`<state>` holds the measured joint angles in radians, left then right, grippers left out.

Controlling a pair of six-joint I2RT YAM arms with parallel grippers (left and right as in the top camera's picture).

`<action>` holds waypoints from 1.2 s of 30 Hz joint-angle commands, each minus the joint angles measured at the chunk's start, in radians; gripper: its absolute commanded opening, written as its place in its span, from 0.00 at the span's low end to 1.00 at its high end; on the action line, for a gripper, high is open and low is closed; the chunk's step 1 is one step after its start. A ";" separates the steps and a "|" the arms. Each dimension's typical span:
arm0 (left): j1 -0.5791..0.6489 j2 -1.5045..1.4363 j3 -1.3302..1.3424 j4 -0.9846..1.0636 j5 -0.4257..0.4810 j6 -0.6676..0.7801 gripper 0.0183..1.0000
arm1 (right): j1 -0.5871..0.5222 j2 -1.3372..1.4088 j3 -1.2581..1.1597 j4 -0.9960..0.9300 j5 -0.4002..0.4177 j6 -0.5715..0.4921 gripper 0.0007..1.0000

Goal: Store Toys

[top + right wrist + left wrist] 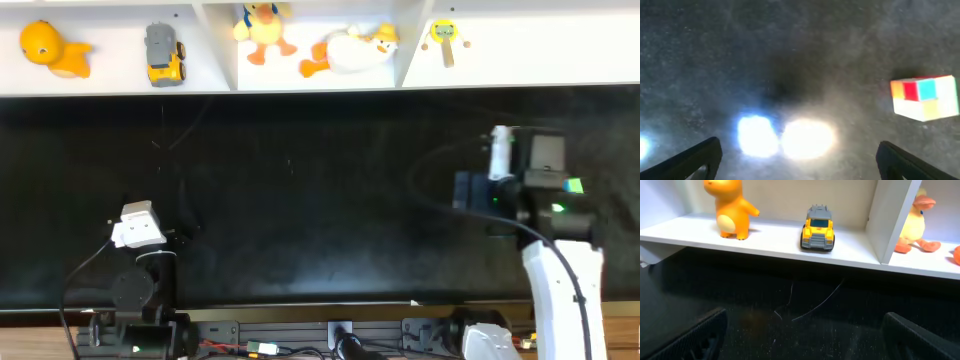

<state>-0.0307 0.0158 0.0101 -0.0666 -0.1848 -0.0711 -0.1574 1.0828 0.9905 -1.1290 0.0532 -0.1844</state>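
the step in hand looks like the pickup of the last loose toy: the coloured cube (pixel 924 97) lies on the black table (pixel 790 50) just outside one finger of the right gripper (pixel 800 160), which hangs spread wide and empty. next it likely needs to shift sideways to straddle the cube, then lower. the left gripper (pixel 805 335), also spread, faces the shelf (pixel 765 247).
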 commanded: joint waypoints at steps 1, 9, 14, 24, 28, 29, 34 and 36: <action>0.003 -0.013 -0.002 -0.002 -0.015 0.022 1.00 | -0.171 -0.025 -0.006 -0.021 -0.118 -0.216 1.00; 0.003 -0.013 -0.002 -0.002 -0.015 0.022 1.00 | -0.447 -0.024 -0.006 -0.041 -0.160 -0.496 1.00; 0.003 -0.013 -0.002 -0.002 -0.015 0.022 1.00 | -0.559 -0.015 -0.006 -0.061 -0.192 -0.599 1.00; 0.003 -0.013 -0.002 -0.002 -0.015 0.022 1.00 | -0.779 0.016 -0.006 -0.131 -0.241 -0.811 1.00; 0.003 -0.013 -0.002 -0.002 -0.015 0.022 1.00 | -0.851 0.016 -0.006 -0.129 -0.240 -0.895 0.99; 0.003 -0.013 -0.002 -0.002 -0.015 0.022 1.00 | -0.871 0.016 -0.006 -0.122 -0.240 -0.910 1.00; 0.003 -0.013 -0.002 -0.002 -0.015 0.022 1.00 | -0.960 0.025 -0.006 -0.021 -0.247 -0.921 1.00; 0.003 -0.013 -0.002 -0.002 -0.015 0.022 1.00 | -0.982 0.042 -0.006 0.014 -0.247 -0.934 1.00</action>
<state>-0.0307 0.0158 0.0101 -0.0666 -0.1848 -0.0711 -1.1118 1.1084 0.9897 -1.1374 -0.1703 -1.0775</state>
